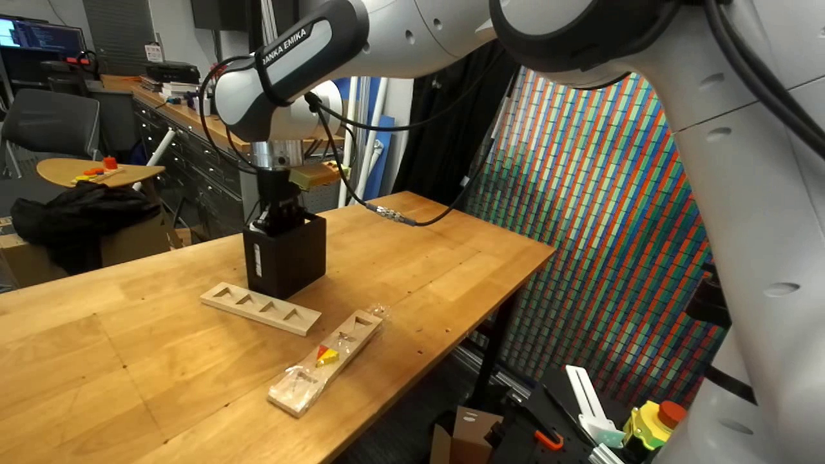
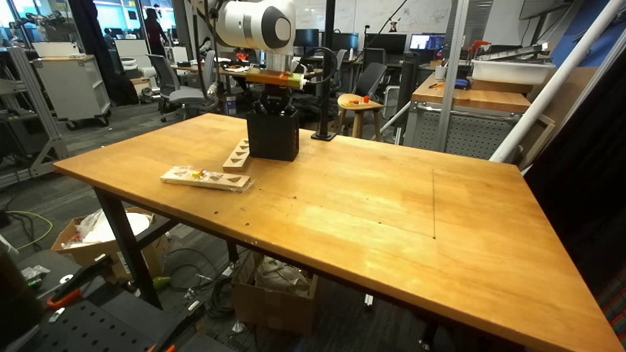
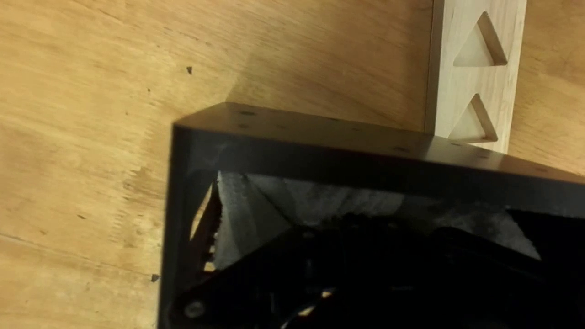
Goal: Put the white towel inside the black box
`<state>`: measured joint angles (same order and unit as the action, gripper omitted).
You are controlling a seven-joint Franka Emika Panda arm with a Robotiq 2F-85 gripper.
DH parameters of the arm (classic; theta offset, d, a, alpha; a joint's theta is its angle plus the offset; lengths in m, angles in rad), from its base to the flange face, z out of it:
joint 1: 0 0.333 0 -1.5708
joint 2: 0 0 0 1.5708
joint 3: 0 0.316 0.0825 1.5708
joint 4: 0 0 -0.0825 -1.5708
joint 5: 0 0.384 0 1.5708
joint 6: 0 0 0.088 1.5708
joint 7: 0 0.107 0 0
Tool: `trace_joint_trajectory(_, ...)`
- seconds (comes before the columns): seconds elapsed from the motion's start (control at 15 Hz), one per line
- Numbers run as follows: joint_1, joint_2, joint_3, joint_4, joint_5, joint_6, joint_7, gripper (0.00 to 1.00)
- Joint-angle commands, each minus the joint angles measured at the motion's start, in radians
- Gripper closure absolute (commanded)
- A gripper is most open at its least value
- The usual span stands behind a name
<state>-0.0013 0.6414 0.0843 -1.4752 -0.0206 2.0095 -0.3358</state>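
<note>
White towel (image 3: 320, 192) shows inside the black box (image 1: 290, 258) in the wrist view, its folds near the gripper (image 1: 283, 216). In an exterior view the arm (image 1: 399, 38) reaches out above the table (image 1: 412, 258), its forearm sloping down to a bent wrist; below that the gripper points straight down, its lower end below the box's rim. Walls and shadow hide the fingertips; the jaws are shut, but I cannot tell whether they clamp the towel.
</note>
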Motion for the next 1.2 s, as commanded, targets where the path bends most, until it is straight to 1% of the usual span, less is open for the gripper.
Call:
trace_joint_trajectory(0.0, -0.022, 0.024, 0.019, 0.032, 0.035, -0.026, -0.034, 0.99)
trace_joint_trajectory(0.27, -0.021, 0.003, 0.02, 0.016, 0.034, -0.031, -0.031, 0.99)
trace_joint_trajectory(0.6, 0.012, -0.081, -0.004, -0.007, -0.034, -0.06, 0.001, 0.99)
trace_joint_trajectory(0.8, 0.043, -0.131, -0.005, 0.012, -0.088, -0.097, 0.012, 0.99)
trace_joint_trajectory(1.13, 0.1, -0.164, 0.006, 0.067, -0.143, -0.173, 0.036, 0.99)
